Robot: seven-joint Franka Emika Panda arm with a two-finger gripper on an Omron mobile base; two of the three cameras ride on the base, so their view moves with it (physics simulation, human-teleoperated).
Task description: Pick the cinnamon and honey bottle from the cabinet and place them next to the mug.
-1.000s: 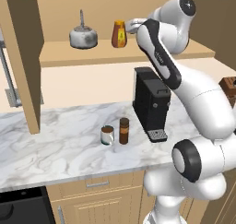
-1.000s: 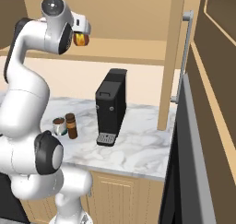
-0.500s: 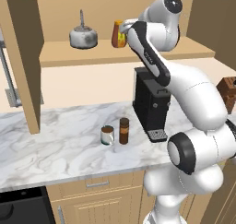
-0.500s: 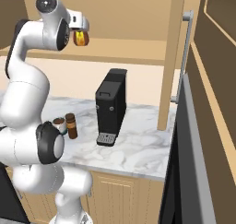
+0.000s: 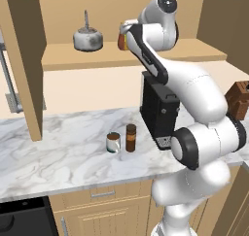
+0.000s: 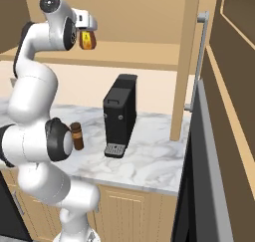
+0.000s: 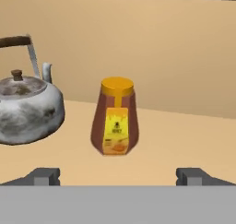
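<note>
In the hand view the gripper is spread wide, fingertips at the bottom corners; the honey bottle stands centre frame, ungrasped. The kettle sits at left on the cabinet shelf.

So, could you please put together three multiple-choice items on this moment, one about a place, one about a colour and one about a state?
1. Where does the cinnamon stand?
A. On the cabinet shelf beside the kettle
B. On the counter beside the mug
C. On top of the coffee machine

2. What colour is the label on the honey bottle?
A. Yellow
B. Blue
C. White

3. How is the gripper set?
A. Shut on the honey bottle
B. Shut on the kettle
C. Open, short of the honey bottle

Answers: 1 B, the brown jar stands right of the mug on the marble counter. 2 A, the hand view shows a yellow label under an orange cap. 3 C, the fingers stand wide apart with the bottle upright on the shelf beyond them, right of the kettle.
</note>
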